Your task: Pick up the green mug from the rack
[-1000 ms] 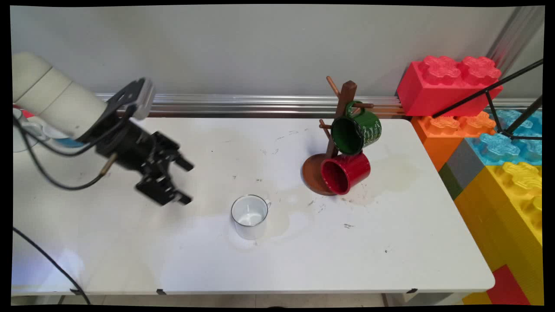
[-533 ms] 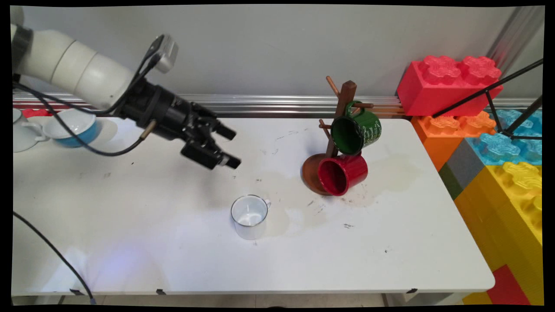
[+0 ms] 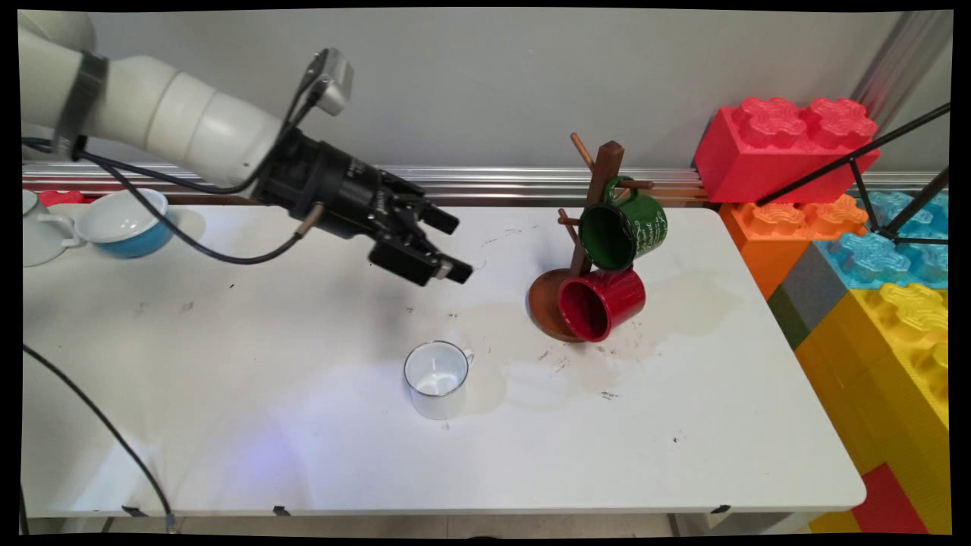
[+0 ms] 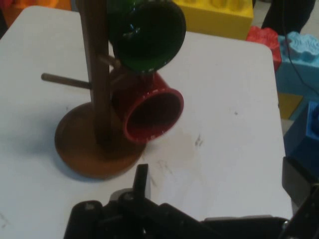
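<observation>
Main view shows the biggest change in the arm [image 3: 174, 125]: a second ago its end effector [image 3: 447, 246] hung low over the left part of the bench [image 3: 227, 425]; half a second ago it was higher and further right, and now it is further right again, over the bench's middle and pointing toward the mug tree [image 3: 599, 197]. It has passed above and behind the white mug [image 3: 436, 378], which stands upright where it stood in the earlier pictures, apart from everything else. So the approach looks aimed at the tree and its mugs rather than at the white mug, though that is only a reading of the heading.

On the tree, the green mug [image 3: 623, 225] hangs from an upper peg and the red mug [image 3: 603, 302] lies low by the round brown base [image 3: 545, 307], mouth toward the camera. The red mug appears to sit a shade differently against the base across the three pictures; I cannot tell whether it is swaying.

The end effector is wide open and empty, touching nothing, with clear bench between it and the tree. Hand view confirms the aim: the post [image 4: 97, 74], green mug [image 4: 147, 32] and red mug [image 4: 149, 112] fill the picture ahead of the linkage.

At the far left, well behind the arm, sits a blue-and-white bowl [image 3: 125, 222].
</observation>
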### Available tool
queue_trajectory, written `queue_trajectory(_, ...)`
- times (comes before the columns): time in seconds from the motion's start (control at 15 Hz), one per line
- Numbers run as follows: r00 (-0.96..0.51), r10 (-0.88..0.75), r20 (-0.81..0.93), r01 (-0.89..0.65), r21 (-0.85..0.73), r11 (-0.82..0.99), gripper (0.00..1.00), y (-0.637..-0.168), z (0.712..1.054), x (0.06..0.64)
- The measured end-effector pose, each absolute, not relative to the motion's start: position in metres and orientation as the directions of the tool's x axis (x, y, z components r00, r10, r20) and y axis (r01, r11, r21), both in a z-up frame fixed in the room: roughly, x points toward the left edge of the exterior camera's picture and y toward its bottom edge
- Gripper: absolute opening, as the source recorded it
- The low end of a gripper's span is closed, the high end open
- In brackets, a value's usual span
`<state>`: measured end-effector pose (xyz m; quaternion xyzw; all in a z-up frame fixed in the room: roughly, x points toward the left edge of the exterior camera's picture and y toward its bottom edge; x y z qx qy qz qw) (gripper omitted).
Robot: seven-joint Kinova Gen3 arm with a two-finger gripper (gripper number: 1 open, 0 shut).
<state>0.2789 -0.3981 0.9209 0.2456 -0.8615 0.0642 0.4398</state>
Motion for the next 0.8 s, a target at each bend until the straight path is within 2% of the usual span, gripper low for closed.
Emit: queue_trajectory(0.8,-0.356,-0.49,0.796,-0.594,0.213,0.776,1.0,-0.398,0.924,0.183)
